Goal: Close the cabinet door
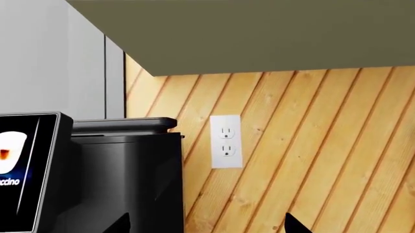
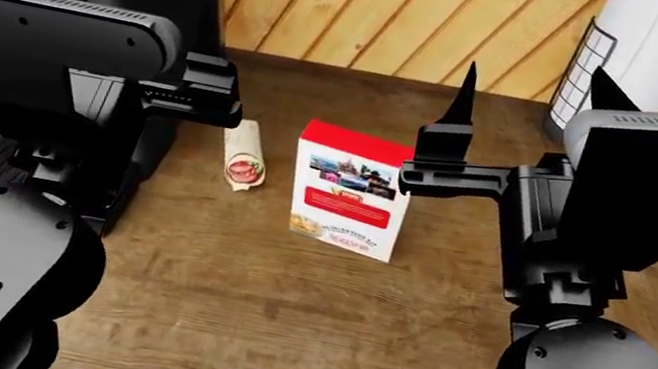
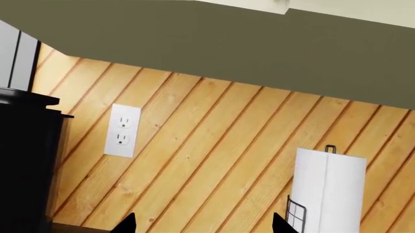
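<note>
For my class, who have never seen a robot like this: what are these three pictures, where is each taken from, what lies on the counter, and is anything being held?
These are simulator renders of a two-armed robot on wheels. The head view looks down from its head: the big black shapes are its arms, with the left hand and right hand reaching forward. Both hold nothing. On the wooden counter lie a red box and a wrap; a coffee machine stands at the left and a paper towel roll at the back right. The other two pictures come from cameras near each hand, looking up at the wall: both show the wood paneling, an outlet and the cabinet underside. The right one also shows the towel roll. No cabinet door is clearly seen.
</note>
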